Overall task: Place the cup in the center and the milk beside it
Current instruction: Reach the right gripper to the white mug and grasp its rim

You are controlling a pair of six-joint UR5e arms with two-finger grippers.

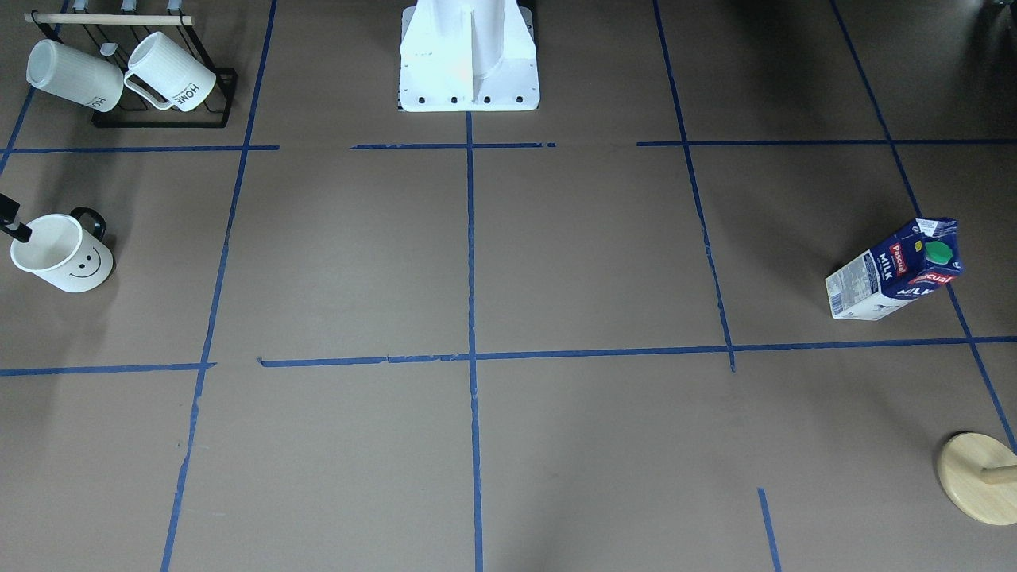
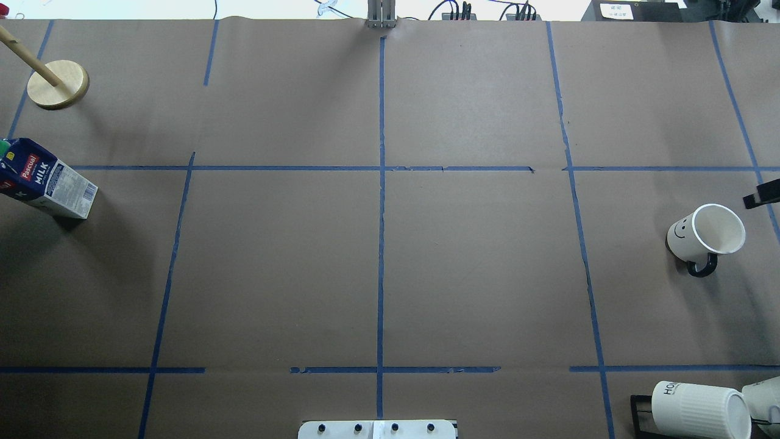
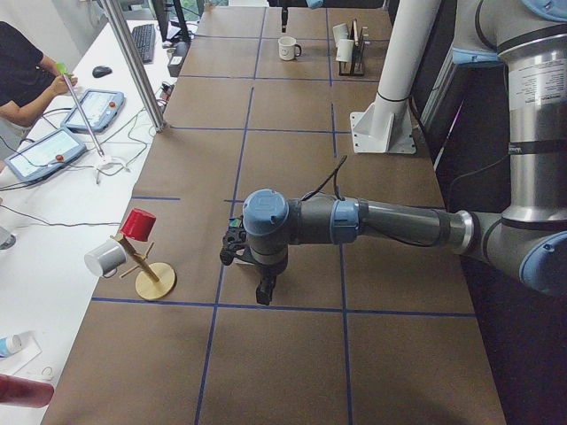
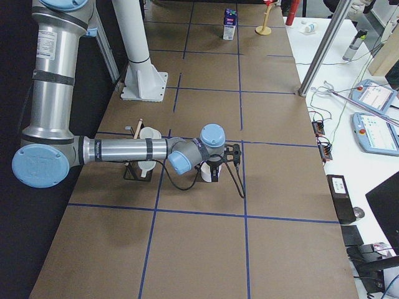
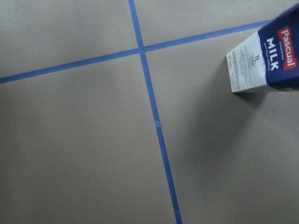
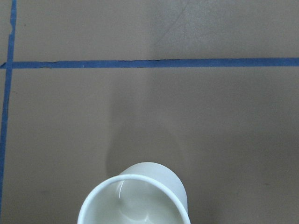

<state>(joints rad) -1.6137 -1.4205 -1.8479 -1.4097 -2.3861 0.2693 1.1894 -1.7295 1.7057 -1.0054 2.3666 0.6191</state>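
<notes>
Right fingers (image 2: 762, 196) poke in from the table's (image 2: 274, 274) right end, tips still above the smiley cup (image 2: 707, 235). They're mostly cut off, so I can't tell if they're apart or together. Left fingers (image 3: 263, 291) hang near the Pascual milk carton (image 1: 894, 274) at the left end. Only a side view shows them, so can't tell there either.

Cup and milk both stand upright, well apart from the center (image 2: 381, 268), so nothing's placed yet.

My take: cup first. One finger inside the rim and one outside, away from the black handle (image 2: 701, 274). Squeeze the wall, lift straight, and steer clear of the HOME mugs (image 2: 694, 408) nearby. Set it on the centre tape line with room beside it for the carton. That one looks tippy, so grip it below the gable.
</notes>
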